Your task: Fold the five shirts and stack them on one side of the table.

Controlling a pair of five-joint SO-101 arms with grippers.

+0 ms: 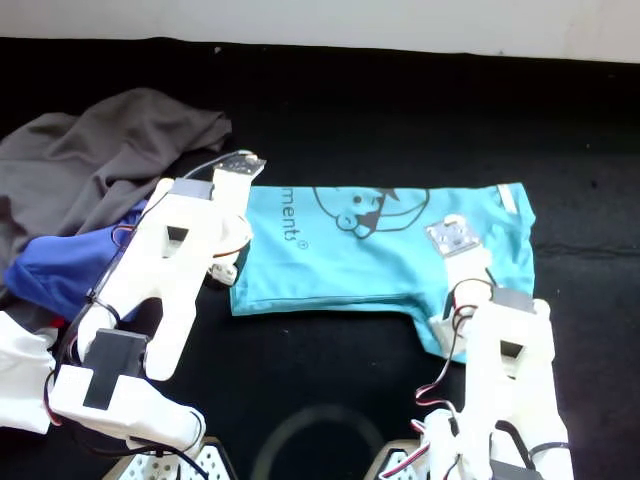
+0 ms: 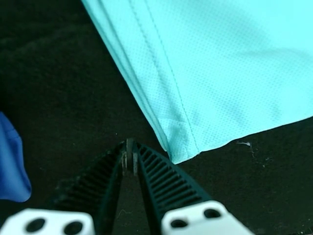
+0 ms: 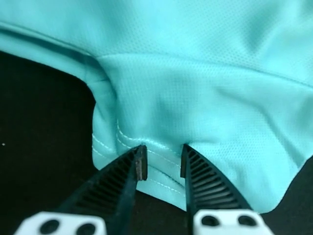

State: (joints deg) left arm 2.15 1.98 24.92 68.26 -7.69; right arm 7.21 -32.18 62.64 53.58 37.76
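A teal shirt (image 1: 380, 250) with a dark print lies folded in half lengthwise in the middle of the black table. My left gripper (image 2: 129, 159) is shut with nothing in it, its tips on the table just beside the shirt's hem corner (image 2: 180, 149). In the high view it sits at the shirt's near-left corner (image 1: 224, 268). My right gripper (image 3: 162, 164) is open, one finger on each side of the sleeve's stitched hem (image 3: 146, 147). The high view shows it (image 1: 443, 322) at the sleeve on the shirt's near-right side.
A heap of shirts lies at the left: a grey one (image 1: 100, 150) on top and behind, a blue one (image 1: 60, 265) below it, also at the left wrist view's edge (image 2: 10, 166). Something white (image 1: 20, 370) lies at the near left. Bare black table (image 1: 400, 90) stretches behind the teal shirt.
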